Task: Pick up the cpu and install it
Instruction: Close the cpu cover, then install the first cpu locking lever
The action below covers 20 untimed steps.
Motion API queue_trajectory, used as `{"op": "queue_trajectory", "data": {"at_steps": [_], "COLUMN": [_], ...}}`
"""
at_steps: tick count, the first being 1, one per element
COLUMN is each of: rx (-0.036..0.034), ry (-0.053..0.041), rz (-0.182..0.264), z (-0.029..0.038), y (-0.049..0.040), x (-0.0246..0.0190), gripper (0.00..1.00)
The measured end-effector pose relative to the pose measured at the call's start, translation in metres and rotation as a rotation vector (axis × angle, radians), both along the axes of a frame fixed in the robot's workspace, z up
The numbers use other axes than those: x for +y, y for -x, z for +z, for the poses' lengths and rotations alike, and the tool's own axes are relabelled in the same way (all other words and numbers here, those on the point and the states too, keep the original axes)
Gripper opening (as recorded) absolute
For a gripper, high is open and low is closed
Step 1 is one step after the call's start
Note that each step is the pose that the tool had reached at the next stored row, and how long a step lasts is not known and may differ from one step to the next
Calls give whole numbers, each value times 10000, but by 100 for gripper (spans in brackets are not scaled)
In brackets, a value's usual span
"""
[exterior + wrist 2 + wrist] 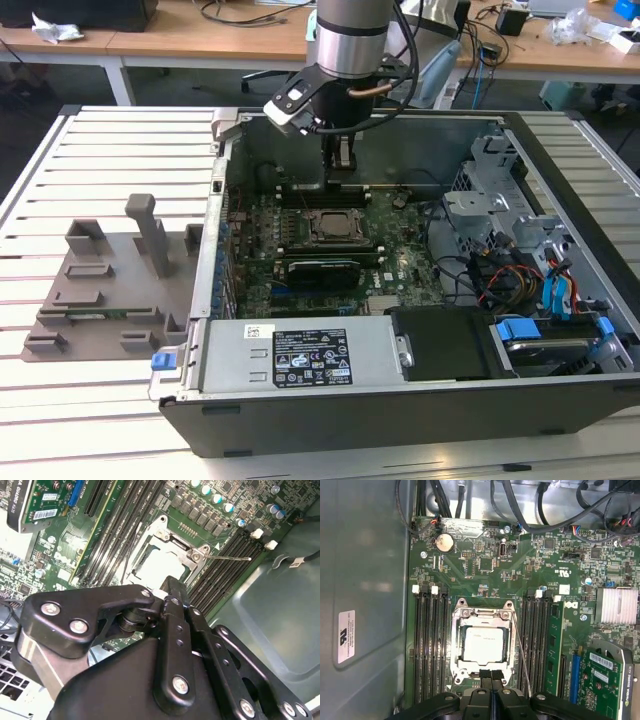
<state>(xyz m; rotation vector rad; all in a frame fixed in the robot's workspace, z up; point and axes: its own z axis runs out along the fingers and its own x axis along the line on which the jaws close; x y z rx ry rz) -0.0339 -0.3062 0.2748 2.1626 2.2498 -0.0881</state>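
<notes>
We find the cpu (481, 645) lying flat inside the socket frame (481, 615) near the middle of the motherboard (485, 570), silver top up, with memory slots on either side. The gripper (491, 679) sits just above the socket's near edge. In the first wrist view its two fingers (486, 677) are pressed together with no gap, and nothing is caught between them; the hand is empty.

Risks, in our judgement:
- The thin retention lever (520, 652) stands loose beside the socket, so the chip appears to be seated but not clamped. A nudge from the fingertips could shift it on the contacts.
- If the chip is slightly off square in its seat, pressure from above could damage the contacts. We cannot confirm alignment from these views.
- The fingers are close to the frame; a sideways move could snag the frame or lever.

View differences:
- The exterior view places the arm over the open computer case (560, 390), itself on a slatted table (110, 160), with a grey holder tray (100, 290) outside the case on that view's left.
- The first wrist view gives the straight-down look at chip, lever and closed fingertips.
- The second wrist view shows the gripper linkage (170, 650) covering part of the socket, and the lever's free tip (248, 558) reaching across the memory slots.
</notes>
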Motion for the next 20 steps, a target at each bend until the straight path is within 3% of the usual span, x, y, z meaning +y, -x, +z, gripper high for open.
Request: {"op": "queue_trajectory", "data": {"at_steps": [13,20], "rx": [0,1], "ry": [0,1], "rz": [17,566], "z": [4,4], "y": [0,0], "x": [0,0], "gripper": [11,11]}}
